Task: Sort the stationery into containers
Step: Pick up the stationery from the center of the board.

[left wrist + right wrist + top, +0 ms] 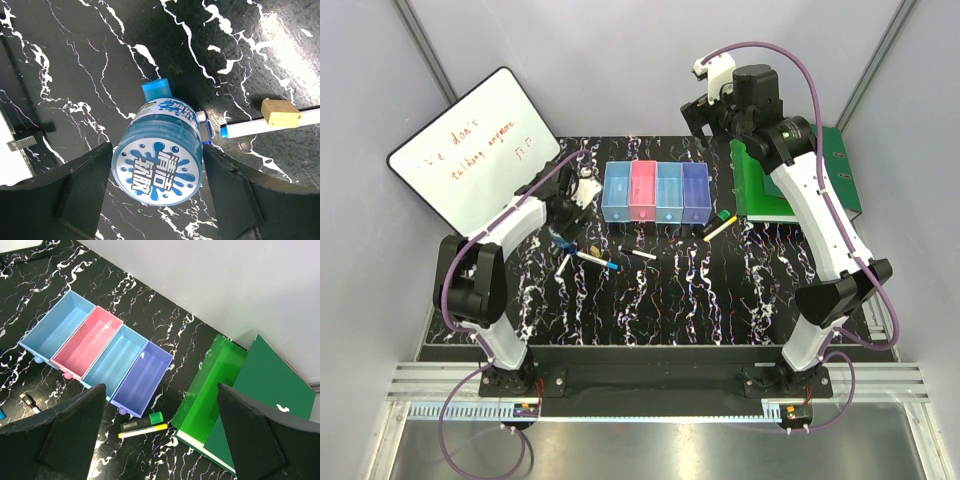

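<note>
Sorting has barely begun: the four bins (97, 355) beneath the wide-open, empty right hand (161, 390) hold nothing, markers (595, 260) and a highlighter (142, 430) lie loose on the table (720, 290), and the blue roll (157, 172) sits between the left hand's (157, 155) fingers, whether clamped I cannot tell.

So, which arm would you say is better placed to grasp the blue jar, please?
Left: the left gripper brackets the blue jar; the right gripper hangs open, far off above the bins.
</note>
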Robot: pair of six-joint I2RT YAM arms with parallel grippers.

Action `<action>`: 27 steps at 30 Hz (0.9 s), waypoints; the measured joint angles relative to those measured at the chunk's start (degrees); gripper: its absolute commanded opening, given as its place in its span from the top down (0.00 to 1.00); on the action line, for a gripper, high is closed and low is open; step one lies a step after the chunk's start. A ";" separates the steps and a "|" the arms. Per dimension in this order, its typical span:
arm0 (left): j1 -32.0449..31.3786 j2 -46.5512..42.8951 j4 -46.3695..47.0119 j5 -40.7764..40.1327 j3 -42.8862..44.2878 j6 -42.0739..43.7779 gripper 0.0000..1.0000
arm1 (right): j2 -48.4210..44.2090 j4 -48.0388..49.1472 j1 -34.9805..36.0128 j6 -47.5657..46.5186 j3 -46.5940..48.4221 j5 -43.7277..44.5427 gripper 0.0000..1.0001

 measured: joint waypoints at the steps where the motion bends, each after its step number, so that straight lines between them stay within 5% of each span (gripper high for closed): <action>1: 0.00 0.00 0.04 0.00 0.00 0.00 0.22 | 0.00 0.00 0.00 0.00 0.00 0.00 0.00; 11: 0.00 0.00 -1.01 0.00 0.00 0.00 0.25 | 0.00 0.00 0.00 0.39 0.00 0.00 0.01; 15: 0.07 -0.02 -1.07 0.00 0.00 -0.07 0.45 | 0.00 0.00 0.00 0.44 0.00 0.00 0.01; 20: 0.11 -0.07 -1.18 0.04 0.11 -0.11 0.97 | 0.00 0.00 0.00 0.63 0.00 0.00 0.02; 27: 0.11 -0.07 -3.72 0.04 1.20 -0.17 1.00 | -0.11 -0.04 0.00 0.66 -1.11 0.13 0.02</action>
